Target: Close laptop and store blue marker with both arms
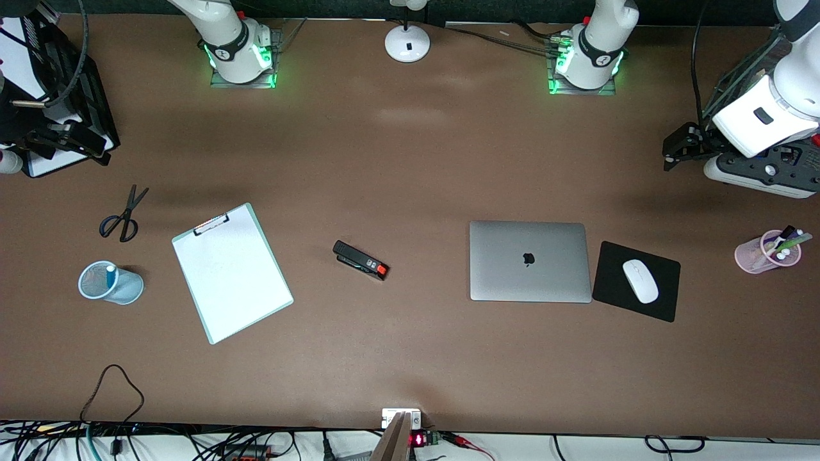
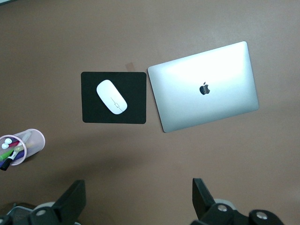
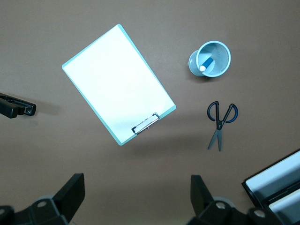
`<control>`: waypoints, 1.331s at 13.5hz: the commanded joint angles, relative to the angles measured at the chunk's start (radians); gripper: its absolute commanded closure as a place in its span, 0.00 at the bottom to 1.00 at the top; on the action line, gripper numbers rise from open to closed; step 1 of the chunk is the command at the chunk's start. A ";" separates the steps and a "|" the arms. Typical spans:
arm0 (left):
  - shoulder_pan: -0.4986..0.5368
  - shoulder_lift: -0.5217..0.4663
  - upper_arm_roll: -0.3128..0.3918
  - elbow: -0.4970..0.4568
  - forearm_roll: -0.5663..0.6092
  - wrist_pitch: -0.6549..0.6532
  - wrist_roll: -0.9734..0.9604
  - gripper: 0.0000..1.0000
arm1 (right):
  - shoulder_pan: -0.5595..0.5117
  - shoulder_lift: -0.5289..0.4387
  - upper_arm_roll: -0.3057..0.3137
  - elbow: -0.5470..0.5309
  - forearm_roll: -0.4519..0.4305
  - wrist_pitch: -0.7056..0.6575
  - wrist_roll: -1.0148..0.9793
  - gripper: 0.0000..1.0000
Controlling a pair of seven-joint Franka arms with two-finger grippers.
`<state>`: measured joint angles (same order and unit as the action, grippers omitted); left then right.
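The left claw [image 2: 138, 199] is held in the air over bare tabletop [image 1: 410, 160] at the left arm's end, its two fingers [image 2: 70, 201] spread wide with nothing between them. The right claw [image 3: 136, 197] is likewise held in the air over the tabletop at the right arm's end, its fingers [image 3: 70, 194] spread and empty. Two arms are counted. Each rises from a green-lit base at the upper edge of the front view, and each is folded outward toward its own end of the tabletop with the wrist camera pointed down.

One laptop [image 1: 529, 261] is seen, lying flat at middle height of the front view with its lid shut and the logo facing up. Just beside it, toward the left arm's end, one black mouse pad [image 1: 660, 301] is laid, with one white mouse [image 1: 640, 281] on it. One pink cup [image 1: 749, 256] holding mixed markers is set at that end.

One blue marker [image 1: 111, 274] is counted; it is stood, white end up, inside one blue mesh cup [image 1: 131, 289] at the right arm's end. One pair of scissors [image 1: 123, 218] lies higher in the frame than that cup. One clipboard [image 1: 232, 272] with white paper is placed beside them, and one black stapler [image 1: 360, 260] lies between clipboard and laptop.
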<state>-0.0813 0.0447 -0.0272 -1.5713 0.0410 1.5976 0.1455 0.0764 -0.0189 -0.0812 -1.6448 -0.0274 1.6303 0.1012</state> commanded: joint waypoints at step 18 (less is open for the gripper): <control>-0.006 0.007 0.010 0.019 0.000 -0.016 0.011 0.00 | 0.019 0.008 0.011 0.019 0.010 0.011 -0.089 0.00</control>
<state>-0.0813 0.0460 -0.0263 -1.5713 0.0410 1.5976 0.1455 0.0850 -0.0189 -0.0701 -1.6440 -0.0250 1.6432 0.0279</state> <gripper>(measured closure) 0.000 0.000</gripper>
